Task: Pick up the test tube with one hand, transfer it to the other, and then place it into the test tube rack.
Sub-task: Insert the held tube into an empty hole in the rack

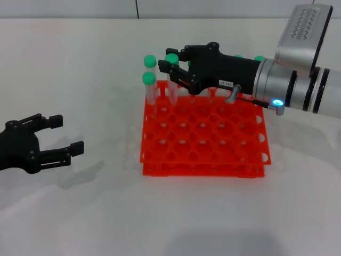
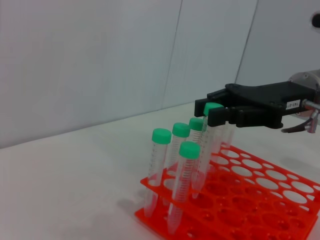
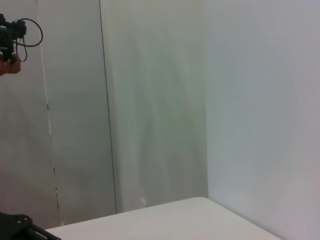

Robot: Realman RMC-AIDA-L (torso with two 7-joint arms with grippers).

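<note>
Right pincer [image 1: 169, 69] closed on test tube [image 2: 208, 134] above rack [image 1: 202, 136], capped neighbours [image 1: 149, 80] alongside; left pincer [image 1: 58, 136] open.

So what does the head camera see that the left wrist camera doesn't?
Only the head view shows the left gripper, open and low over the table to the left of the rack, and the whole rack from above, with the right arm's blue light. Only the left wrist view shows the tubes side-on along their full length, and the wall behind. Both show the right gripper over the rack's far-left corner, closed around a green-capped tube, beside other capped tubes standing in the rack.
</note>
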